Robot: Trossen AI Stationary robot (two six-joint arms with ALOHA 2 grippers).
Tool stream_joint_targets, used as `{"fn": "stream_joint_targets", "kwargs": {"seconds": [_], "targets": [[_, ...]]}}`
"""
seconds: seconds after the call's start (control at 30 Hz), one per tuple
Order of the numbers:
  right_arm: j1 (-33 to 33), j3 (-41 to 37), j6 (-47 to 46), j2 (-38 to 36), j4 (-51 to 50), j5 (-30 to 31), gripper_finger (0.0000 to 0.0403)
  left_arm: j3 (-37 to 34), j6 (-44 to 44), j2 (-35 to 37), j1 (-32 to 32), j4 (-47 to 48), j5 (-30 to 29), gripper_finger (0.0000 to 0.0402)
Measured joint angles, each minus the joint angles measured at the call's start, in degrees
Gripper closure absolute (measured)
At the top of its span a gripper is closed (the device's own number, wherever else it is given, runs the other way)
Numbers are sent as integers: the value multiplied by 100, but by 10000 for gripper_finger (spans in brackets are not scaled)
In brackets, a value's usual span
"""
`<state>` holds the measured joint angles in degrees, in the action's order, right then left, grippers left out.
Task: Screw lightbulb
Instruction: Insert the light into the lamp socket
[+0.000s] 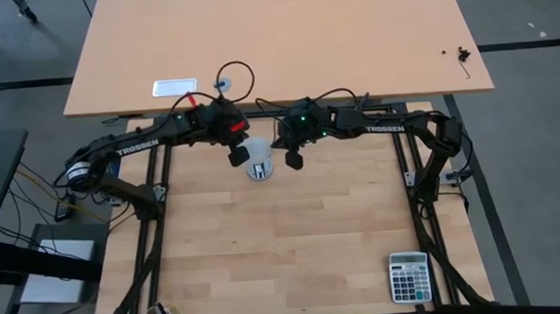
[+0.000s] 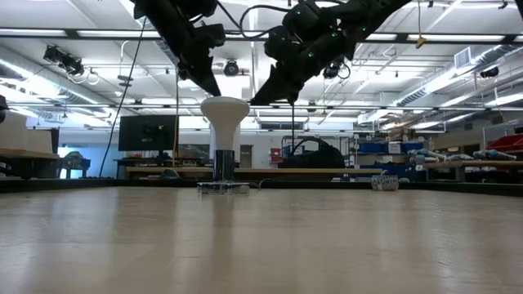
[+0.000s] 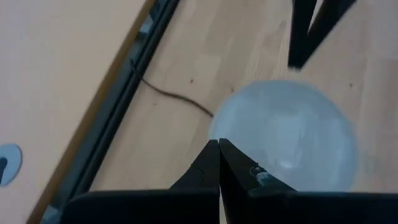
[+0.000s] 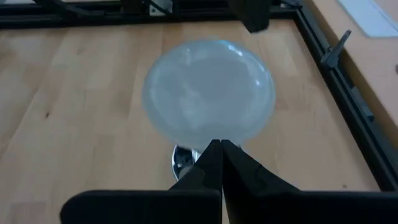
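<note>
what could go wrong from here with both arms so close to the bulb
1. Both end effectors, left and right, hang shut just above the lightbulb, one on each side. A small drop or sideways drift could knock it over.
2. Neither holds the lightbulb, so nothing would catch it if the narrow socket tips.
3. The end effectors point toward each other and might collide.

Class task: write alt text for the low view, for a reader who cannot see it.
A white lightbulb stands upright in a base on the wooden table. The shut left tool and shut right tool hang at either side of its head, not holding it.
</note>
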<state>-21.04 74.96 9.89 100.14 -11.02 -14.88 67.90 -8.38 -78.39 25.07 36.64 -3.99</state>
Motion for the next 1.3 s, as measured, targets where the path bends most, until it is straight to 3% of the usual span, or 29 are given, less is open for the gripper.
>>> {"fn": "stream_joint_targets", "kwargs": {"seconds": [0.43, 0.7, 1.3], "targets": [[-13, 4, 158, -166, -751, -17, 395, -801, 39, 435, 511, -340, 126, 402], [-45, 9, 322, -240, -1049, -14, 395, -1395, 109, 427, 863, -899, 643, 402], [-139, 7, 383, -331, -1409, 5, 396, -1662, 438, 426, 659, -1475, 1029, 402]]}}
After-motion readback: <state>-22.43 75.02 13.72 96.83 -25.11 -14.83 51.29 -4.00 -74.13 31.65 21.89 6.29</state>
